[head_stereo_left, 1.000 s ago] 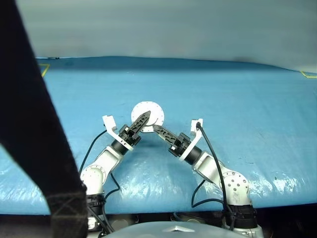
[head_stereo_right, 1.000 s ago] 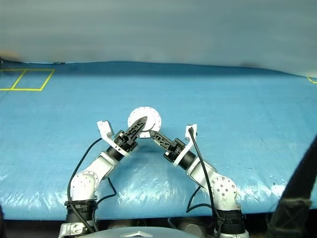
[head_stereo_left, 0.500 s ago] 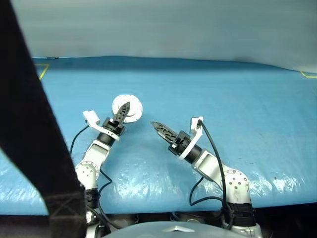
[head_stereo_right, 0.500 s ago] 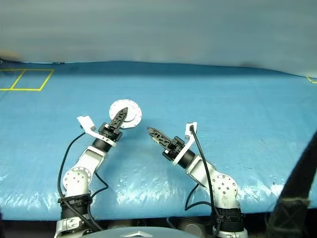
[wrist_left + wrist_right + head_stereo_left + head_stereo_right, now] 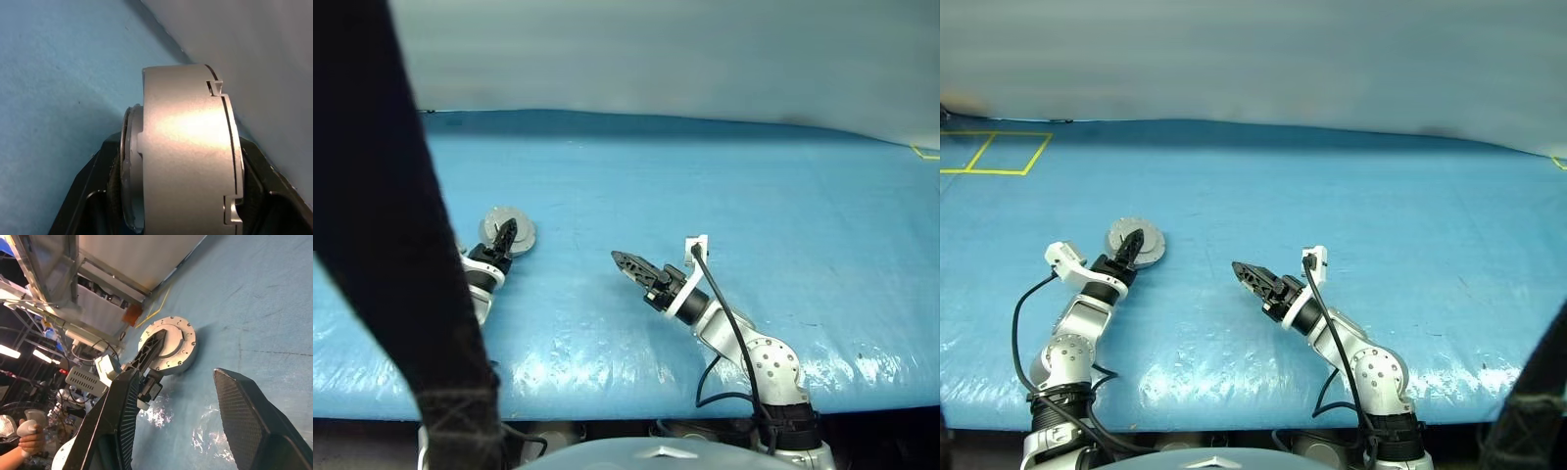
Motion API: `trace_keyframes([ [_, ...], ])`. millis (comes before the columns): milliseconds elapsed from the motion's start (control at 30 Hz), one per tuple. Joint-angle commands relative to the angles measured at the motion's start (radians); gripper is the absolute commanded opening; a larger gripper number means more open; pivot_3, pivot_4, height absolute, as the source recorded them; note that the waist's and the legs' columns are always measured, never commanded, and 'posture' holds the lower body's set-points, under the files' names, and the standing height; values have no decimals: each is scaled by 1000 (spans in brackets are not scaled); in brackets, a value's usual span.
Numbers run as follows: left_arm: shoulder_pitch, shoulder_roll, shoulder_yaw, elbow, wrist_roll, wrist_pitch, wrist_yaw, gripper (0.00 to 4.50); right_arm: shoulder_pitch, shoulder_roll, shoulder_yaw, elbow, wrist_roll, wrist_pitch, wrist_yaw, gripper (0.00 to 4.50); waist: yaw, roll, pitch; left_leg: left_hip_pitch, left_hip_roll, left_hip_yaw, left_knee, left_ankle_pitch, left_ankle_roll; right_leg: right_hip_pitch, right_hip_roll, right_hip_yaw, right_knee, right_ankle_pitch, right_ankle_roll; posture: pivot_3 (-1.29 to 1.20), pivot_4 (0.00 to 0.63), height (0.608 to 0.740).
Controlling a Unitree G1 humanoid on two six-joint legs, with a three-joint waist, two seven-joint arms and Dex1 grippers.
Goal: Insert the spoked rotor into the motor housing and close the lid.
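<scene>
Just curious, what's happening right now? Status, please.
Left gripper clamped on silver motor assembly, lid on. Right gripper open, empty, over the blue table. Nothing in the way.

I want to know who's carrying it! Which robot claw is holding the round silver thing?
The left gripper: its black fingers clamp the assembled motor housing. The right gripper is open, holding nothing, over the blue table.

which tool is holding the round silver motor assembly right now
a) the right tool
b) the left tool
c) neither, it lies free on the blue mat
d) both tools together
b: the left tool is clamped on the round silver assembly out on the robot's left, while the right tool stands apart over the blue mat, open with nothing between its fingers.
</scene>
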Motion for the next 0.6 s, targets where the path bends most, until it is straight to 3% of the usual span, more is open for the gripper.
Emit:
trace_keyframes([
  [33, -24, -13, -23, -7, -20, 19, -43, 2664, 1, 8, 12, -31, -22, -10, 15, 2550, -2, 0, 0, 0, 0, 0, 0, 0, 0, 0, 0, 0, 0, 0, 0, 0, 150, 740],
  [267, -30, -31, -8, -32, -79, 63, -68, 2664, 13, 15, 5, -28, -47, -14, 15, 2550, -12, 0, 0, 0, 1, 0, 0, 0, 0, 0, 1, 0, 1, 0, 0, 0, 150, 740],
  [500, -87, -72, -30, 39, -16, 22, -37, 2664, 7, 29, 22, -14, -96, -14, 17, 2550, -10, 0, 0, 0, 0, 0, 0, 0, 0, 0, 1, 0, 1, 0, 0, 0, 150, 740],
  [600, -85, -53, -34, 54, 27, 11, -32, 3382, 16, 25, 30, -21, -110, -4, 23, 2590, -11, 0, 0, 0, 0, 0, 0, 0, 0, 0, 1, 1, 0, 0, 0, 0, 150, 740],
])
